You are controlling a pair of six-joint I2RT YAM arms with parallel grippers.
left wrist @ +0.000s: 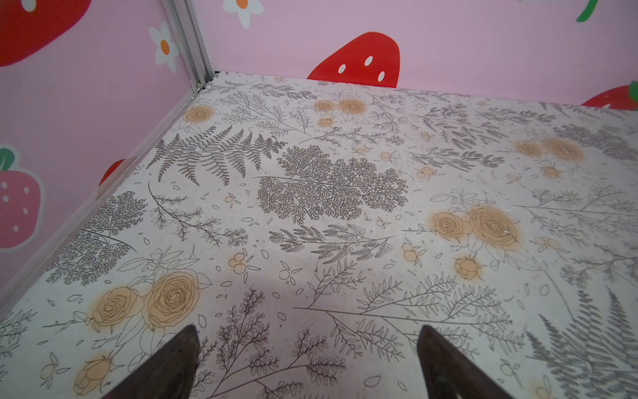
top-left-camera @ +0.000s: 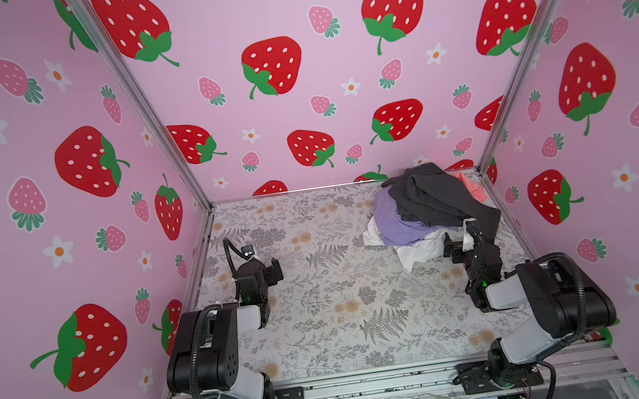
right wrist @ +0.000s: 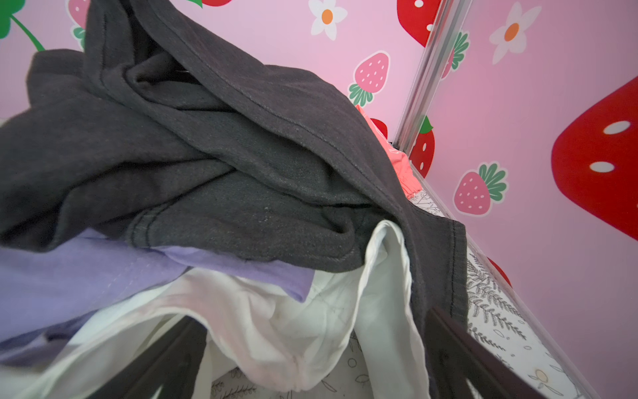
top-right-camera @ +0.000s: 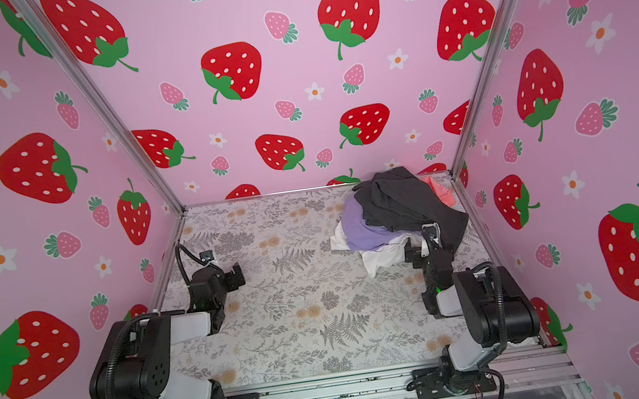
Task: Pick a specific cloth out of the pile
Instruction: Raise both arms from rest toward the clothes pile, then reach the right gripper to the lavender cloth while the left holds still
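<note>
1. We are resting the left gripper [top-left-camera: 274,270] at left, jaws apart over the bare table [top-left-camera: 336,311].
2. We are finding the cloth [top-left-camera: 396,220] on the left flank of the pile [top-left-camera: 420,212], tucked under the dark grey garment [top-left-camera: 442,192].
3. We are holding the right gripper [top-left-camera: 458,240] wide open, gripping nothing, against the white cloth [right wrist: 276,328]. Closing here risks grabbing white, not lavender.
4. Only the right wrist view is showing white fabric between its jaws.

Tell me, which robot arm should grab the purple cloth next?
Right, probably. The right claw is open beside the pile, close to the purple cloth. The left claw hangs far away over bare table.
</note>
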